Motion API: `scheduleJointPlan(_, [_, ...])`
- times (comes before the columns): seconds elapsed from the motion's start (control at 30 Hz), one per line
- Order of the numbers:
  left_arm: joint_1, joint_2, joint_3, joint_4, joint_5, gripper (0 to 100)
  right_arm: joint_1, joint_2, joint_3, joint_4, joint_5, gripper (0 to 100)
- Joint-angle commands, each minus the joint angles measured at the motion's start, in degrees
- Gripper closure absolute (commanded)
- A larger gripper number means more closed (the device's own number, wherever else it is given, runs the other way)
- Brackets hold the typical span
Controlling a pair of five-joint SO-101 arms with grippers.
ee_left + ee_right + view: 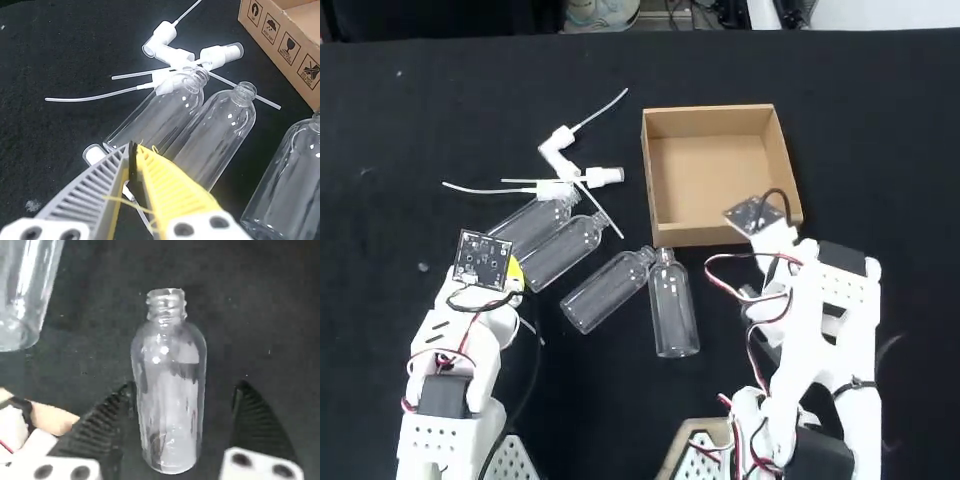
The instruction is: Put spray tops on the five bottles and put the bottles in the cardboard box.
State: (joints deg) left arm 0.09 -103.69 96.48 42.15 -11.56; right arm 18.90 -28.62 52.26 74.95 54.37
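Note:
Four clear bottles lie uncapped on the black table: two side by side (535,225) (565,250), one in the middle (610,290) and one nearer the box (672,300). Four white spray tops (560,140) (600,177) (555,190) with long tubes lie just beyond them. The cardboard box (655,180) stands open. My left gripper (132,149) is shut, its tips just short of the base of the left bottle pair (160,117); a small white part (92,152) lies beside its grey finger. My right gripper (185,386) is open around a fifth bottle (169,375), which sits between the black fingers (107,412).
The right arm (810,310) stands just in front of the box's near right corner. Another bottle's base (17,290) lies a short way from the right gripper. The box's printed side (280,35) is near the bottle necks. Bare black cloth lies far left and far right.

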Motion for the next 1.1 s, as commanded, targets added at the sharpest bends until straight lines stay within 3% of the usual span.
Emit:
scheduleJointPlan(0.0, [0.22,-0.79,0.92,0.18,0.09,97,-2.46,-1.89,-0.66,-0.62,3.34,71.9])
scheduleJointPlan(0.3, [0.22,-0.79,0.92,0.18,0.09,97,-2.73,-1.89,11.91,-13.36,3.78,72.0])
scheduleJointPlan(0.5, [0.04,-0.79,0.92,0.18,0.09,97,-2.55,-1.89,14.99,-14.42,3.78,72.4])
scheduleJointPlan(0.57, [-0.04,-0.79,0.92,0.18,0.09,97,-2.55,-1.89,14.90,-14.33,3.60,77.3])
scheduleJointPlan(0.67, [-0.04,-0.79,0.92,0.18,0.09,97,-2.37,-2.15,13.05,-13.98,3.34,96.1])
scheduleJointPlan(0.7, [-0.04,-0.79,0.92,0.18,0.09,97,-2.20,-2.33,11.21,-12.75,2.46,99.5])
scheduleJointPlan(0.83, [-0.22,-0.79,0.92,0.18,0.09,97,-0.88,-2.07,-2.68,-0.70,-2.73,96.4])
scheduleJointPlan(1.07, [-0.13,-0.79,0.92,0.18,0.09,97,-10.90,-2.07,-22.99,18.81,-21.71,98.5])
